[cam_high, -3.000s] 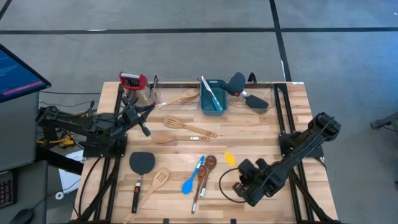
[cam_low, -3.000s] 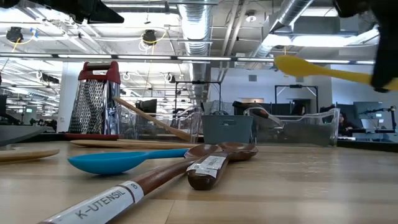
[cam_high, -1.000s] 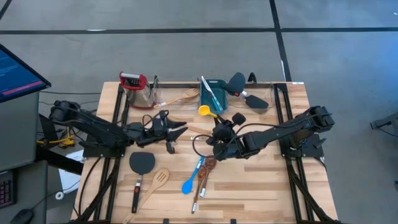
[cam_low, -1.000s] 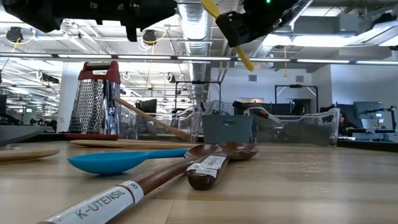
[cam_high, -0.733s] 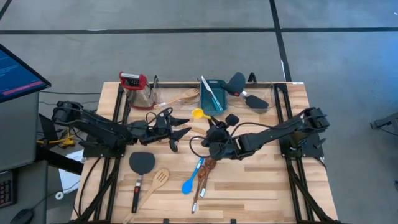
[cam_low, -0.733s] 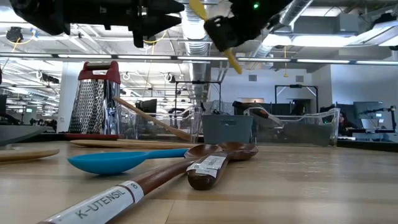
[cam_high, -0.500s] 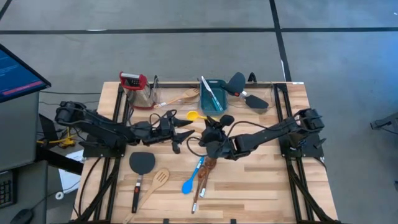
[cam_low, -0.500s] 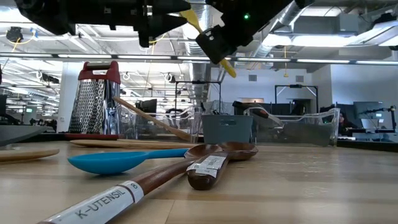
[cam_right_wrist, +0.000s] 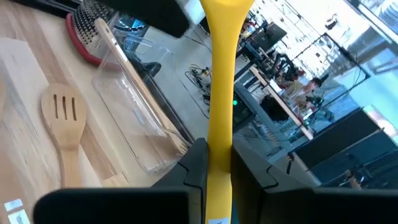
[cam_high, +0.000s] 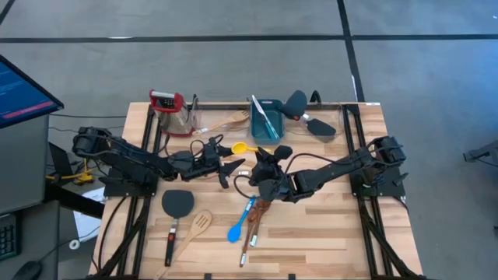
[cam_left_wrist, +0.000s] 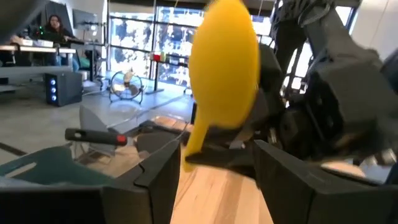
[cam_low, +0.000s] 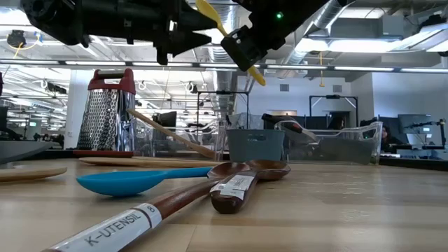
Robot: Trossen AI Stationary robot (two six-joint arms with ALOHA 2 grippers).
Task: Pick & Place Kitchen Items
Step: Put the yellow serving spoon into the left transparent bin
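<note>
Yellow marks the item in play. From the high view we see the yellow spoon [cam_high: 242,147] above mid-table, bowl toward the left arm, handle running back into the right gripper [cam_high: 261,159]. The left gripper [cam_high: 227,166] sits just beside the bowl, its tips spread toward it. Below them on the table [cam_high: 327,233] lie the blue spoon [cam_high: 239,224] and the dark-brown wooden spoon [cam_high: 254,221] side by side; further left we note the black spatula [cam_high: 176,210] and a pale slotted spatula [cam_high: 191,232]. The teal tub [cam_high: 265,120] stands at the far edge, with the grater [cam_high: 166,103] at the far left corner.

From the low view we see both arms overhead, the yellow spoon tilted between them. The blue spoon and dark-brown wooden spoon rest on the wood in the foreground, the grater upright behind.

From the left wrist view we see the spoon's bowl just beyond the open fingers [cam_left_wrist: 292,180], which stand apart on either side of its neck without closing on it; we cannot tell whether they touch it.

From the right wrist view we see the right gripper's fingers [cam_right_wrist: 193,165] closed tight on the yellow handle, which runs straight out between them. Beneath lie a clear bin [cam_right_wrist: 134,121] and another pale slotted spatula [cam_right_wrist: 65,127].
</note>
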